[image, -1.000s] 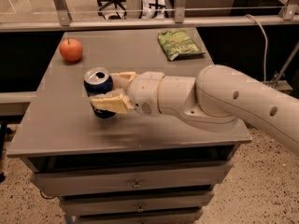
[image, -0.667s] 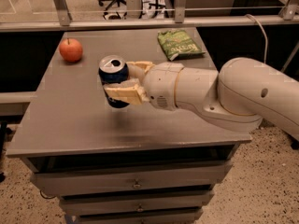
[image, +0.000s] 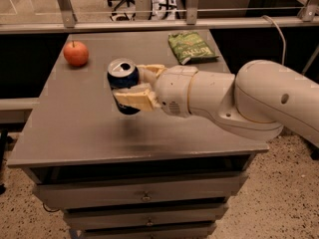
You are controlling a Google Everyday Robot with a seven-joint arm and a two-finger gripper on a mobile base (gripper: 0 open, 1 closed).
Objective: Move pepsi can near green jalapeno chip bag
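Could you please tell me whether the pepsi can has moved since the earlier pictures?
Yes. Clamped in the pincer above the table, the pepsi can has shifted right, toward the green jalapeno chip bag.

A red apple (image: 76,53) sits near the far left corner of the grey table (image: 70,128).

Bulky cream-white arm (image: 259,98) w/ tan-fingered claw (image: 128,84) at tip, over table (image: 75,118).

No text legible. Pale lettering on green jalapeno chip bag (image: 192,46) unreadable. Gripper (image: 130,83) clamps pepsi can (image: 123,76) over counter (image: 75,116) centre.
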